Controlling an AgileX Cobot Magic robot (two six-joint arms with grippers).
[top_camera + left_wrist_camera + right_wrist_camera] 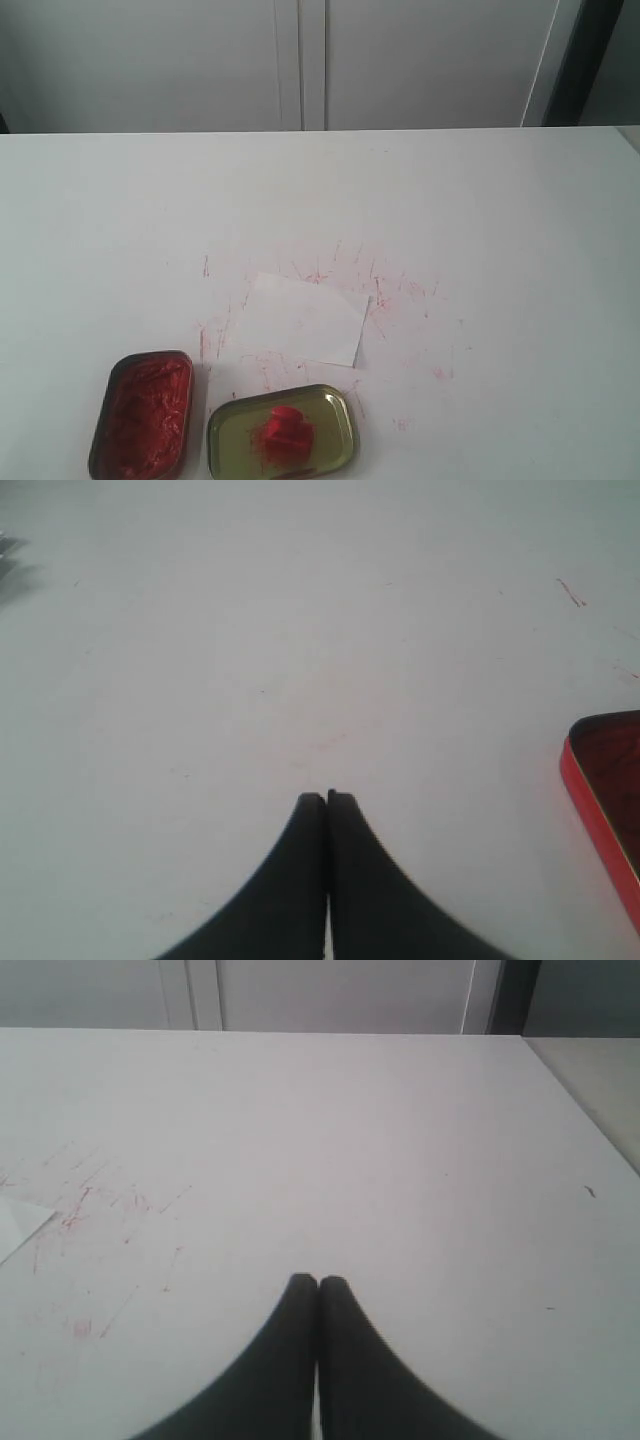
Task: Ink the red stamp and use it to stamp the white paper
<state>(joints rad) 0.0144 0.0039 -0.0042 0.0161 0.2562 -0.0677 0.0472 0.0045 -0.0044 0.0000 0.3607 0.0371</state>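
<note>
The red stamp (pixel 286 430) rests in the shiny yellow-gold tray (pixel 335 402) at the table's front, seen in the exterior view. Just behind the tray lies the white paper (pixel 300 320), flat on the speckled tabletop; one corner of the paper (pixel 18 1222) also shows in the right wrist view. Neither arm appears in the exterior view. My left gripper (pixel 326 798) is shut with nothing in it, over bare table. My right gripper (pixel 317 1282) is likewise shut and empty.
An oblong dark-rimmed tin of red ink paste (pixel 143 412) sits left of the tray; its red edge (pixel 605 800) shows in the left wrist view. Red ink specks (pixel 385 280) scatter around the paper. The table's right edge (pixel 580 1100) runs nearby.
</note>
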